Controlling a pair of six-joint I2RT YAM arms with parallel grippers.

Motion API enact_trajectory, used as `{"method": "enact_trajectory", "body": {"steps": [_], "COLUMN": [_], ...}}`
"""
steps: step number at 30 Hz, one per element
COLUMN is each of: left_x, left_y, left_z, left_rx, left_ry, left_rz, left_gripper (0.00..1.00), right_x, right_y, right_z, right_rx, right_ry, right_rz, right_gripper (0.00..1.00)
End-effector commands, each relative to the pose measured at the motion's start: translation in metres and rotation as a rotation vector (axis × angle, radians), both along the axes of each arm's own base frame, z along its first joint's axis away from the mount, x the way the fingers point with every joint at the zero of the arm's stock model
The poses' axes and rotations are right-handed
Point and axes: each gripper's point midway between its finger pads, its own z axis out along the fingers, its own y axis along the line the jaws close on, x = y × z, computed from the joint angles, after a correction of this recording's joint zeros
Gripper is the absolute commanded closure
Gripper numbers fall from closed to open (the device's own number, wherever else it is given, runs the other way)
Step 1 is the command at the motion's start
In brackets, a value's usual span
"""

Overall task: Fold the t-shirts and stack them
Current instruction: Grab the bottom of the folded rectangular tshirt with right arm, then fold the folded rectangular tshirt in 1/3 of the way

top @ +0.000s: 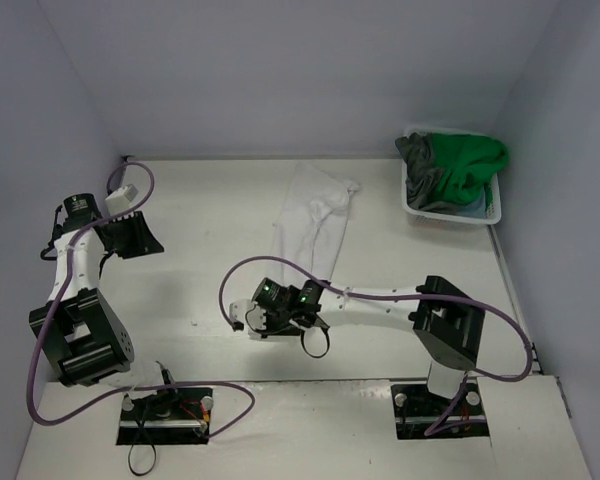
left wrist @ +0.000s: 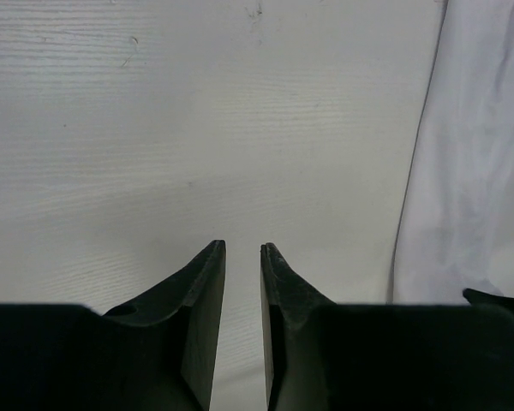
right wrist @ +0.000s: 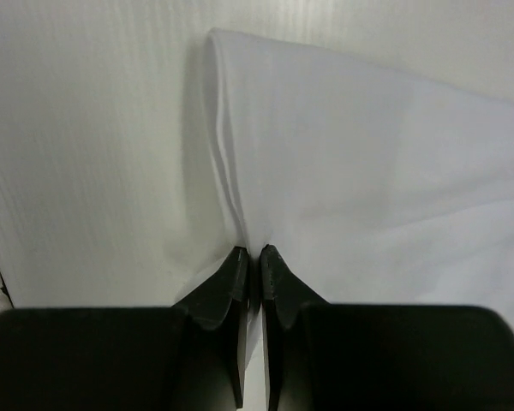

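The right gripper [right wrist: 253,257] pinches the near edge of the white cloth t-shirt [top: 315,225] lying left of the white plastic laundry basket [top: 455,219], the nipped bit hidden. Farther left, the left gripper [left wrist: 242,250] stands slightly ajar, empty.

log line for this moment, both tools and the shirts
right tool: shut on white t-shirt edge | left tool: narrowly open, empty, above table | green t-shirt: in basket
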Motion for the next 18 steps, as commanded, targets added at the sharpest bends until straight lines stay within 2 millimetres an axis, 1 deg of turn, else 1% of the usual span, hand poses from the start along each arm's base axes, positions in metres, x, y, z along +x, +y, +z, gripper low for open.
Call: {"method": "enact_trajectory", "body": {"steps": [1,2,3,5,6,9,10,12,13,15,16,17,18], "left_x": [0.011,0.011,0.011,0.011,0.011,0.011,0.011,0.011,0.011,0.011,0.011,0.011,0.010], "left_y": [0.000,0.000,0.000,0.000,0.000,0.000,0.000,0.000,0.000,0.000,0.001,0.000,0.001], "left_z": [0.010,0.010,0.009,0.009,0.009,0.007,0.007,0.007,0.007,0.007,0.006,0.006,0.005], "left_rx": [0.003,0.001,0.002,0.001,0.002,0.001,0.002,0.001,0.000,0.001,0.001,0.001,0.002], "left_ry": [-0.058,-0.057,-0.055,-0.054,-0.053,-0.049,-0.049,-0.047,-0.047,-0.046,-0.044,-0.044,-0.041], "left_rz": [-0.013,-0.014,-0.015,-0.013,-0.014,-0.012,-0.015,-0.013,-0.015,-0.013,-0.011,-0.012,-0.011], "left_gripper": [0.81,0.81,0.81,0.81,0.81,0.81,0.81,0.81,0.81,0.81,0.81,0.81,0.81], "right_x": [0.024,0.028,0.035,0.043,0.050,0.060,0.071,0.083,0.098,0.113,0.122,0.136,0.144], "right_y": [0.005,0.006,0.005,0.005,0.004,0.004,0.001,-0.001,-0.005,-0.008,-0.005,-0.013,-0.015], "right_z": [0.056,0.060,0.067,0.074,0.079,0.084,0.087,0.088,0.094,0.094,0.101,0.100,0.102], "right_rx": [0.118,0.133,0.151,0.169,0.185,0.207,0.216,0.225,0.240,0.248,0.275,0.279,0.287], "right_ry": [-0.066,-0.066,-0.071,-0.076,-0.077,-0.067,-0.070,-0.070,-0.081,-0.080,-0.077,-0.075,-0.074], "right_rz": [-0.020,-0.019,-0.034,-0.040,-0.052,-0.055,-0.075,-0.079,-0.105,-0.121,-0.124,-0.153,-0.160], "right_gripper": [1.00,1.00,1.00,1.00,1.00,1.00,1.00,1.00,1.00,1.00,1.00,1.00,1.00]}}
